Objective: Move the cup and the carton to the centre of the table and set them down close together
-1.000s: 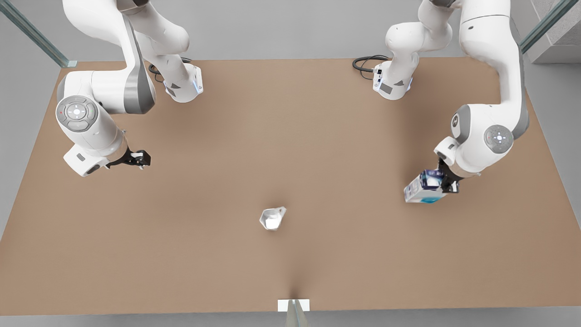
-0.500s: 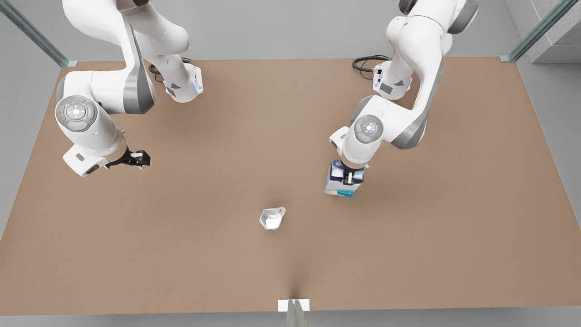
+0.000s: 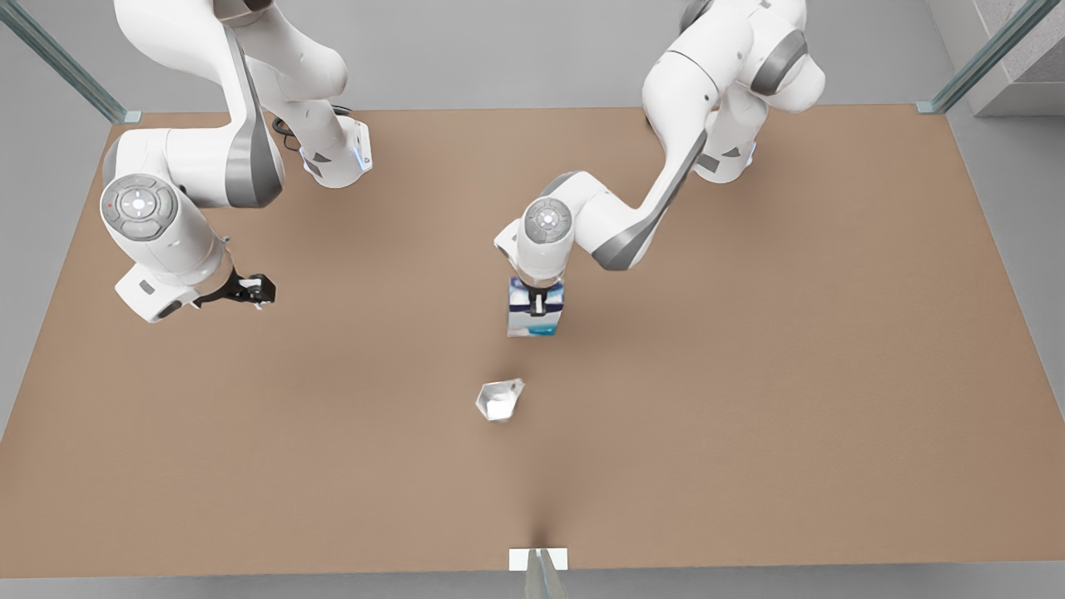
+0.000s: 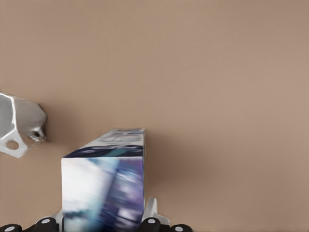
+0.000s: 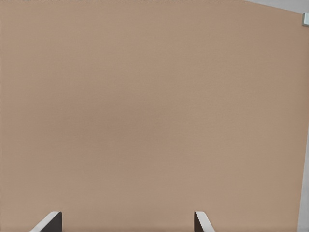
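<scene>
The blue-and-white carton (image 3: 534,322) stands upright near the middle of the table (image 3: 749,416), with my left gripper (image 3: 537,306) shut on its top from above. In the left wrist view the carton (image 4: 104,188) sits between the left gripper's fingers (image 4: 150,215), and the silvery cup (image 4: 17,123) is a short way off. The cup (image 3: 499,400) rests on the table a little nearer the front edge than the carton, apart from it. My right gripper (image 3: 254,291) waits open at the front view's left, over bare table (image 5: 145,121).
A small white tab (image 3: 538,559) marks the front edge of the table. Both arm bases (image 3: 337,158) stand along the far edge. Wide bare tabletop lies on either side of the cup and carton.
My left gripper has carried the carton from the front view's right side to the table's middle, close behind the cup. The cup and the right arm have not moved.
</scene>
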Robot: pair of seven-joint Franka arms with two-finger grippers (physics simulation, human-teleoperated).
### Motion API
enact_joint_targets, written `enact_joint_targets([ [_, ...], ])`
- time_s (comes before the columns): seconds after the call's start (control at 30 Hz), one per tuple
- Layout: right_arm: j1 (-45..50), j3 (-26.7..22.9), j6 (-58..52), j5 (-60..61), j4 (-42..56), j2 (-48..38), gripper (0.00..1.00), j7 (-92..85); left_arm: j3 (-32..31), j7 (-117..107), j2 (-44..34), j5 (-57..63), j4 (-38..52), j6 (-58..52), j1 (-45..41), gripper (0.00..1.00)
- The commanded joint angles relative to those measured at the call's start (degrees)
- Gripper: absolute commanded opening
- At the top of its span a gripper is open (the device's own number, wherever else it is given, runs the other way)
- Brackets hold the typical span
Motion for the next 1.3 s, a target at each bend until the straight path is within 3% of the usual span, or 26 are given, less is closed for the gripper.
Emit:
enact_joint_targets([
  [0.0, 0.0, 0.0, 0.0, 0.0, 0.0, 0.0, 1.00, 0.0, 0.0, 0.0, 0.1, -1.4, 0.0, -0.1, -0.3, 0.57],
  [0.03, 0.0, 0.0, 0.0, 0.0, 0.0, 0.0, 1.00, 0.0, 0.1, -0.5, 0.5, -1.4, 0.1, -0.1, -0.6, 1.00],
  [0.1, 0.0, 0.0, 0.0, 0.0, 0.0, 0.0, 1.00, 0.0, 3.0, -0.5, 0.5, -1.5, 0.2, 0.0, -3.1, 1.00],
  [0.43, 0.0, 0.0, 0.1, 0.0, -0.1, 0.0, 1.00, 0.0, 3.2, -0.1, -0.3, -1.6, 0.6, 0.1, -3.0, 1.00],
  [0.57, 0.0, 0.0, 0.2, 0.0, -0.1, 0.0, 1.00, 0.0, 3.5, 0.0, -4.7, -4.5, 4.7, -6.5, -0.5, 1.00],
  [0.7, 0.0, 0.0, 0.2, 0.0, -0.1, 0.0, 1.00, 0.0, 3.4, -5.8, -10.0, -7.0, 5.7, -15.3, 10.7, 1.00],
  [0.8, 0.0, 0.0, 0.2, 0.0, -0.1, 0.0, 1.00, 0.0, 3.4, -36.6, -11.8, -4.8, 5.6, -23.6, 27.2, 1.00],
  [0.87, 0.0, 0.0, 0.2, 0.0, -0.1, 0.0, 1.00, 0.0, 5.7, -38.0, -11.7, -0.4, 5.4, -25.7, 35.4, 1.00],
  [0.97, -0.1, 0.0, 0.0, 0.0, 0.0, -0.1, 1.00, 0.0, 6.1, -51.4, -13.7, 5.6, 4.5, -26.3, 39.1, 1.00],
  [1.03, 0.0, 0.0, 0.0, 0.0, 0.0, -0.1, 1.00, 0.0, 0.8, -51.1, -15.9, 8.9, 3.6, -26.0, 45.7, 1.00],
  [1.27, 0.0, 0.0, 0.0, 0.0, 0.0, -0.1, 1.00, 0.0, -3.1, -45.8, -15.4, 9.4, 3.7, -26.2, 47.4, 1.00],
])
